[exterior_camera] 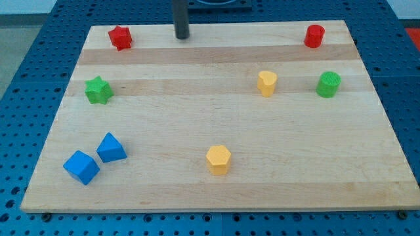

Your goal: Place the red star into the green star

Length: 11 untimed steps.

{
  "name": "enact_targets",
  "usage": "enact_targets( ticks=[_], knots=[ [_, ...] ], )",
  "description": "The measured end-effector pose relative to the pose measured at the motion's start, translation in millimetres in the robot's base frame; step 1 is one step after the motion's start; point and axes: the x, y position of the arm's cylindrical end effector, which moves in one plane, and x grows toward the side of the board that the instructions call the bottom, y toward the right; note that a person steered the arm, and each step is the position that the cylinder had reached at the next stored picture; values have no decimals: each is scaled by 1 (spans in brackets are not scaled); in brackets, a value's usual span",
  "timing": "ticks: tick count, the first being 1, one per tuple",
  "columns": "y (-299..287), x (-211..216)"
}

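At the view's top left corner of the pale wooden surface sits the small red star-shaped block, and well below it, near the left edge, sits the small green star-shaped block, the two apart with bare wood between them. My tip, the lower end of the dark rod, rests at the top edge of the surface to the right of the red star, near it but not touching. There are no jaws on this arm, so nothing is gripped or held (a push is all I have). I judge the red star light, rigid and likely to slide easily on the smooth wood, and its points may make it turn if struck off-centre. The best contact looks to be its upper side, near the middle, so the shove runs down and slightly left toward the green star. Other blocks, two blue ones at bottom left, two yellow ones, a red cylinder and a green cylinder, lie off that path.
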Motion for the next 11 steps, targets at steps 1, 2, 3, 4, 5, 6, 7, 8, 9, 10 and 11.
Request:
enact_targets(
  ticks=[1,2,3,4,5,6,7,8,9,10,11],
  knots=[
    [-47,-16],
    [-74,-16],
    [-115,-16],
    [-120,-17],
    [-119,-17],
    [-119,-13],
    [-119,7],
    [-119,24],
    [-119,40],
    [-119,56],
    [-119,74]
  ],
)
